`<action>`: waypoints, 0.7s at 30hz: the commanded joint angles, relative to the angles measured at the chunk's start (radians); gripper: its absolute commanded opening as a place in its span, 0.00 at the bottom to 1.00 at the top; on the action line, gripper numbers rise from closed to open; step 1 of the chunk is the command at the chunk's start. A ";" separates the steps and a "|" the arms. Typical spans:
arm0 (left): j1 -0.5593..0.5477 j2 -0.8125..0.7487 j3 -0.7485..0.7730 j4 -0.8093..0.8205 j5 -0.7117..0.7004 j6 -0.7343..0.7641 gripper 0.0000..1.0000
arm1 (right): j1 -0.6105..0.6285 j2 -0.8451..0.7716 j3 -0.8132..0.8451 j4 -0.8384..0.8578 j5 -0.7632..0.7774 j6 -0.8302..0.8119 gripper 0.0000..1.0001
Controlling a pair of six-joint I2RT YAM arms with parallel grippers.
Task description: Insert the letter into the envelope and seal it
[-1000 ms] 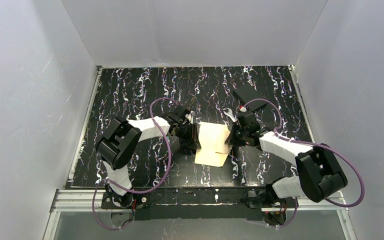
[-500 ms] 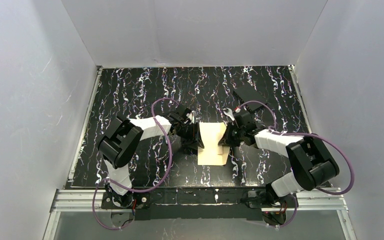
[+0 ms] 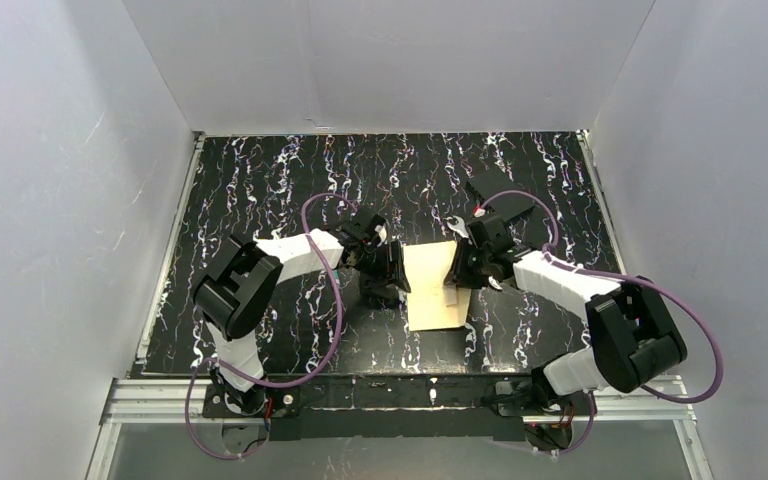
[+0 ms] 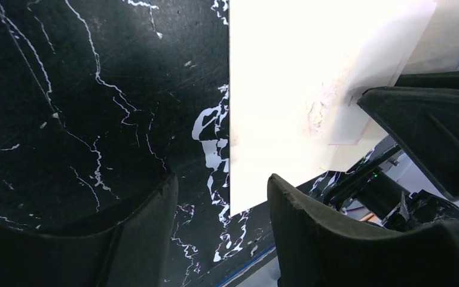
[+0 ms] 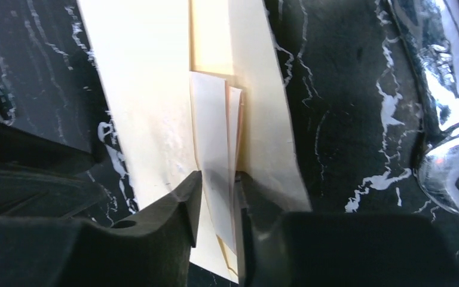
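Where the letter (image 5: 211, 128) shows, as a folded pale slip with tan edges, it lies along the cream envelope (image 3: 430, 300), reaching toward a yellowish strip of it. We cannot tell whether any of it is tucked inside. Our right pincer (image 5: 218, 177) stands parted astride the slip. Our left pincer (image 4: 220, 185) is spread over the envelope's left edge, gripping nothing, above the black marbled surface (image 3: 280, 180).

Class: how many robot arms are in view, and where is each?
2. The left arm reaches in from the left, the right arm from the right; both meet at the envelope mid-table. None seems hidden.
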 commanded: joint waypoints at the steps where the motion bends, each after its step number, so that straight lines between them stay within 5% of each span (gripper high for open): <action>1: 0.012 0.028 0.018 -0.042 -0.046 -0.010 0.55 | 0.003 0.022 0.068 -0.065 0.057 -0.038 0.29; 5: 0.021 0.046 0.035 -0.033 -0.047 -0.016 0.53 | 0.003 0.066 0.101 -0.072 0.072 -0.061 0.25; 10: 0.050 0.089 0.047 0.016 -0.013 -0.015 0.27 | 0.004 0.127 0.101 -0.013 -0.027 -0.062 0.09; 21: 0.055 0.167 0.084 -0.013 0.005 0.011 0.23 | 0.004 0.187 0.105 0.095 -0.160 -0.059 0.06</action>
